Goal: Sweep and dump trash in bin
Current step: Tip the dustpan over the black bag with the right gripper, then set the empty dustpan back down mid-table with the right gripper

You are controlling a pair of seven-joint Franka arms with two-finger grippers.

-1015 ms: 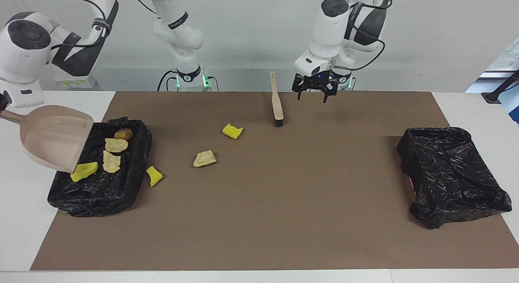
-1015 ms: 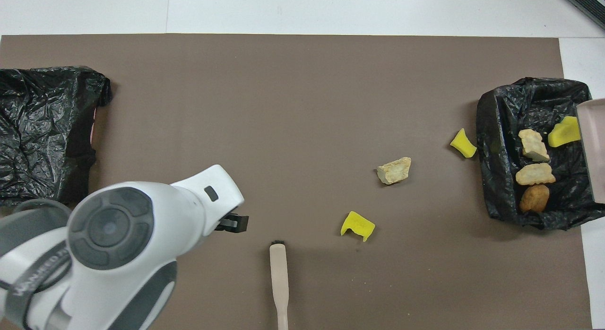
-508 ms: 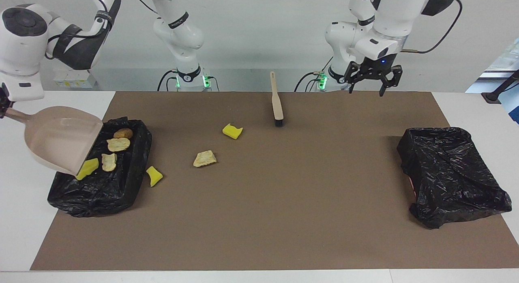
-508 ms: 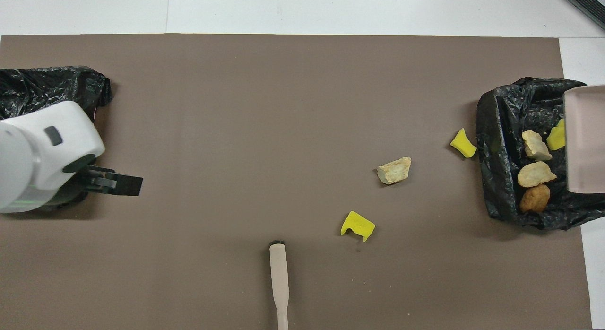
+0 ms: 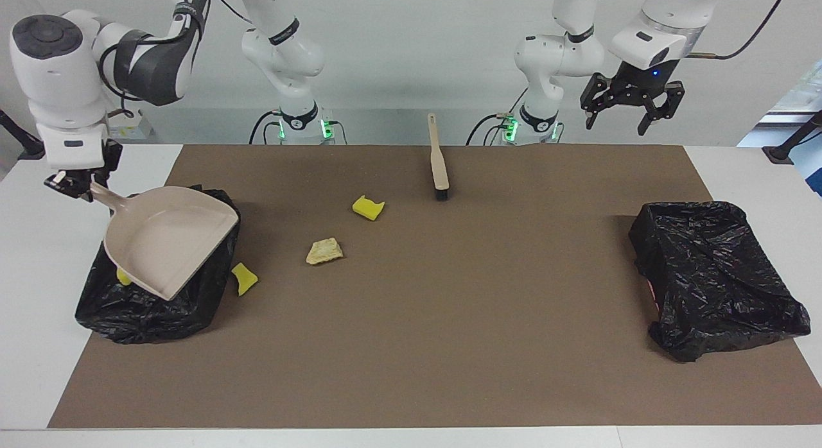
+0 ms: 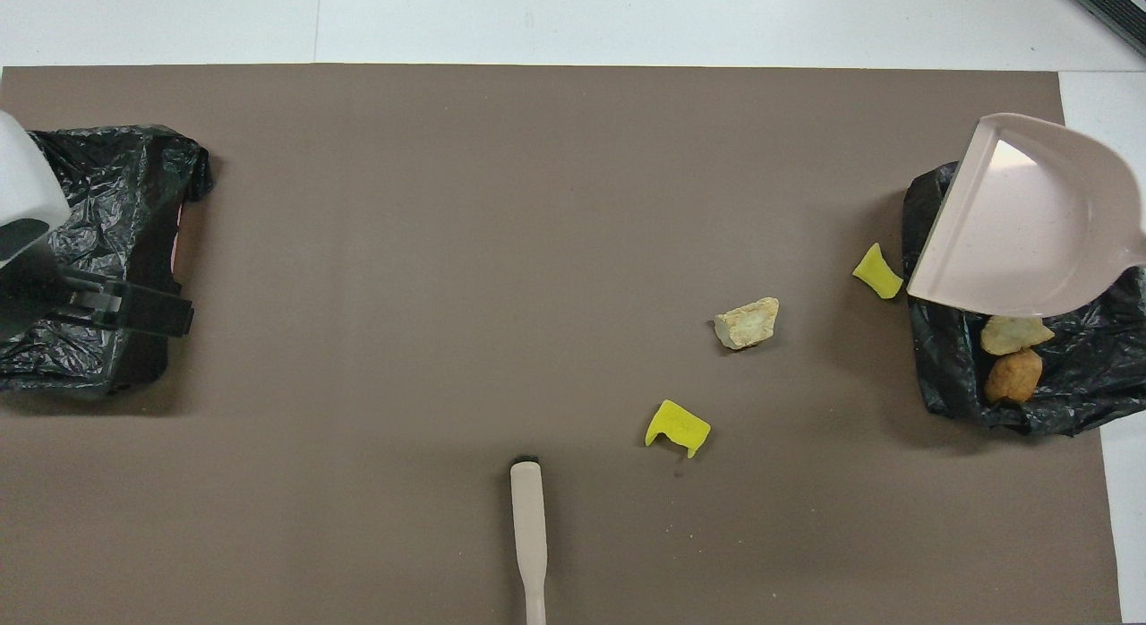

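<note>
Trash is sitting split up right now: a yellow sponge chunk, a tan lump and another yellow chunk are lying on the brown mat, the last one just beside the black-lined bin at the right arm's end of the table, while three brownish lumps and a yellow bit are sitting in that bin. Right tool is gripping the handle of the beige dustpan, which is hanging tilted over the bin. Left tool is hanging up high with its fingers spread wide and nothing in them, over the other black-lined bin, and the brush is lying on the mat close to the robots.
</note>
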